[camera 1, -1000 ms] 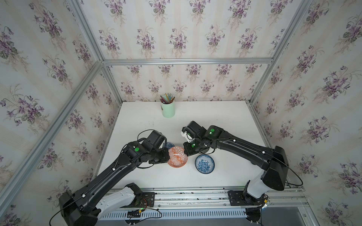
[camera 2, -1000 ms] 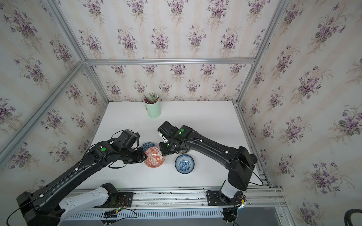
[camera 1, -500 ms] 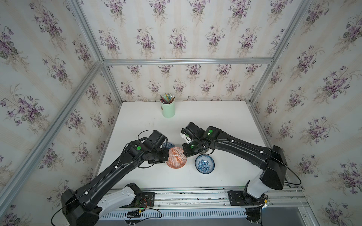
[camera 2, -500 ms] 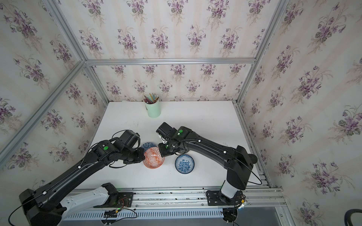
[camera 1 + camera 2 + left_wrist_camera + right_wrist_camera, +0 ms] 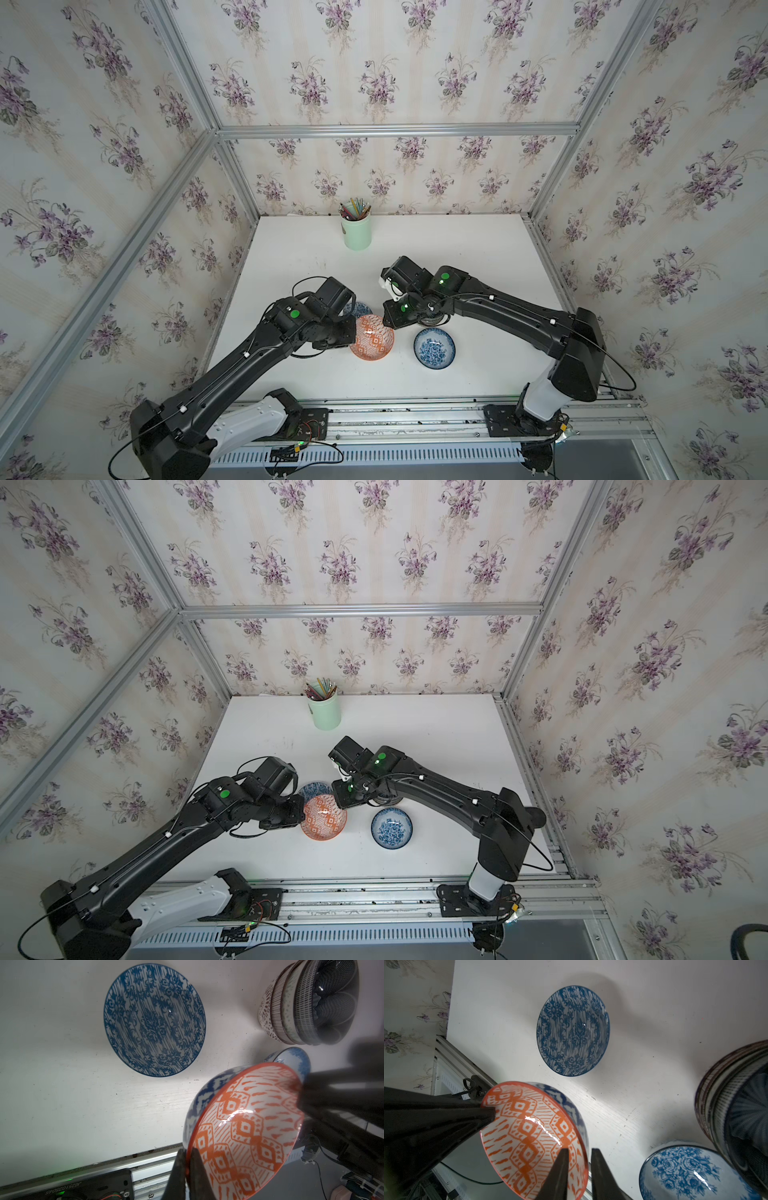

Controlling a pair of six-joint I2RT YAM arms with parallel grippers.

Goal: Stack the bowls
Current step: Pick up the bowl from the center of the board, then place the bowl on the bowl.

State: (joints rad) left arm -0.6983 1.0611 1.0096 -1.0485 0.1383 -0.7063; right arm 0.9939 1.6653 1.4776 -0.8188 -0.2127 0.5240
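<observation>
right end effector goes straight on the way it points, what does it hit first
The orange bowl: its rim sits between the parted jaws of the right end effector, so it would likely bottom out there.

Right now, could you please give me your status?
Left hand shut on orange bowl rim. Right hand open, astride same rim. Right arm hangs over the stack.

orange bowl (image 5: 323, 823) at L gripper (image 5: 302, 816), blue bowl (image 5: 391, 828) nearby
</observation>
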